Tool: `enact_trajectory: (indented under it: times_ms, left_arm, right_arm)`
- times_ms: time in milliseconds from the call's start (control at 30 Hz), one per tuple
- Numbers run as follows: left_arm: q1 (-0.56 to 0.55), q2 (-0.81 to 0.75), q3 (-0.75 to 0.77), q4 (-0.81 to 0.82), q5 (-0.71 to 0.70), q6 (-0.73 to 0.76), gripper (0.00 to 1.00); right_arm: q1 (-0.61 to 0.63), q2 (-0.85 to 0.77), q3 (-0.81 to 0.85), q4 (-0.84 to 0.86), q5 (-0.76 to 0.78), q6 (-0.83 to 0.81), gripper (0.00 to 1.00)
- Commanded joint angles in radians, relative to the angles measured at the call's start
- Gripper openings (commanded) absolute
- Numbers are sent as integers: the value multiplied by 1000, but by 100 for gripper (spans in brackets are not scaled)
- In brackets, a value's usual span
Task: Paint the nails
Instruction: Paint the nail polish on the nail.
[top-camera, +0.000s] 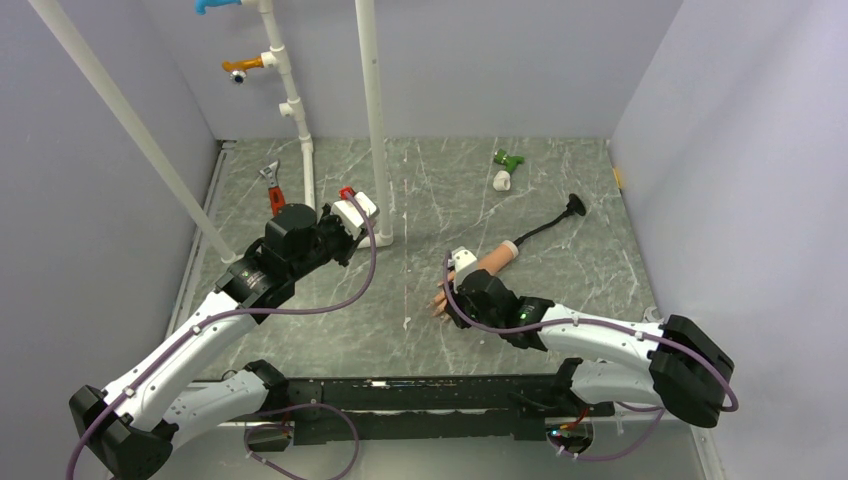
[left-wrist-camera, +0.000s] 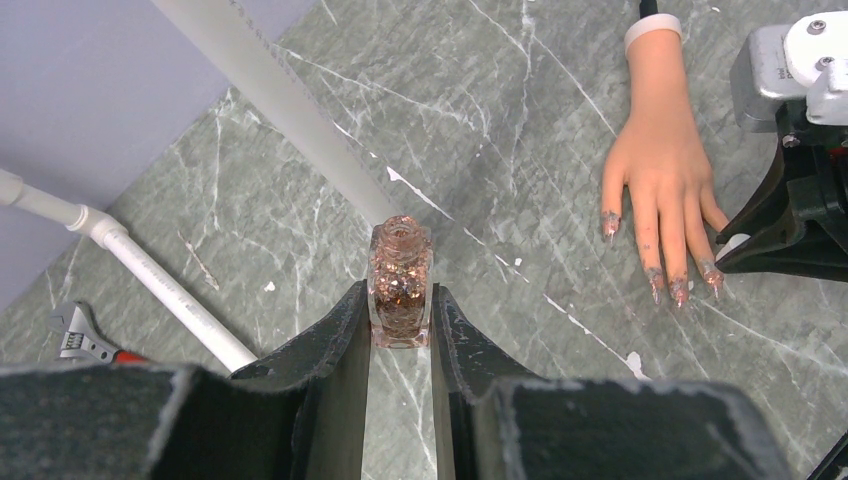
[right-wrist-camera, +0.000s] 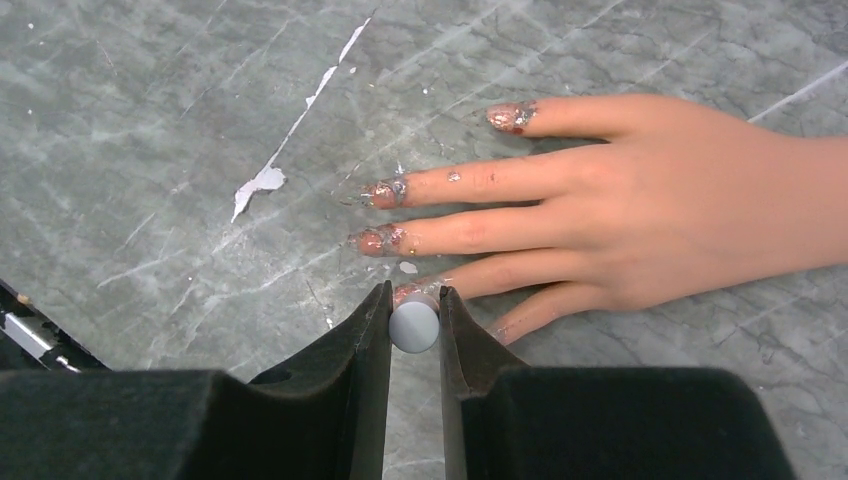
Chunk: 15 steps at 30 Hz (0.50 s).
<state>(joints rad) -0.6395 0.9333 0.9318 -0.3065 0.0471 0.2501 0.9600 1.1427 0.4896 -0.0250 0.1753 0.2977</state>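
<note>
The peach mannequin hand (top-camera: 487, 262) lies palm down on the grey marbled table, fingers pointing toward the near left. It also shows in the left wrist view (left-wrist-camera: 662, 160) and the right wrist view (right-wrist-camera: 650, 215). Its nails (right-wrist-camera: 385, 190) carry smeared coppery glitter. My right gripper (right-wrist-camera: 414, 318) is shut on a round pale grey brush cap (right-wrist-camera: 414, 326), held right over the tip of the fourth finger; the brush itself is hidden. My left gripper (left-wrist-camera: 400, 315) is shut on an uncapped copper glitter polish bottle (left-wrist-camera: 400, 285), held upright off to the hand's left (top-camera: 352, 215).
White pipes (top-camera: 372, 120) stand on the table at the back left, close to my left gripper. A red-handled wrench (top-camera: 272, 186) lies by the left wall. A green and white object (top-camera: 507, 160) lies at the back. A black stem (top-camera: 548, 226) extends from the hand's wrist.
</note>
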Motion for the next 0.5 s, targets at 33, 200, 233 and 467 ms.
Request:
enact_trajectory:
  times_ms: [33,200,233,467]
  left_arm:
    - [-4,-8,36,19,-6,11,0]
    - [-4,-8,35,20,-4,11,0]
    - [-4,-7,36,19,-4,11,0]
    - [-4,-7,35,18,-3,11,0]
  right_arm:
    - [5,0,48,-1,23,-13,0]
    - [5,6,47,7,4,-5,0]
    - [5,6,47,10,1,-3,0]
    - [8,7,37,20,-25,8,0]
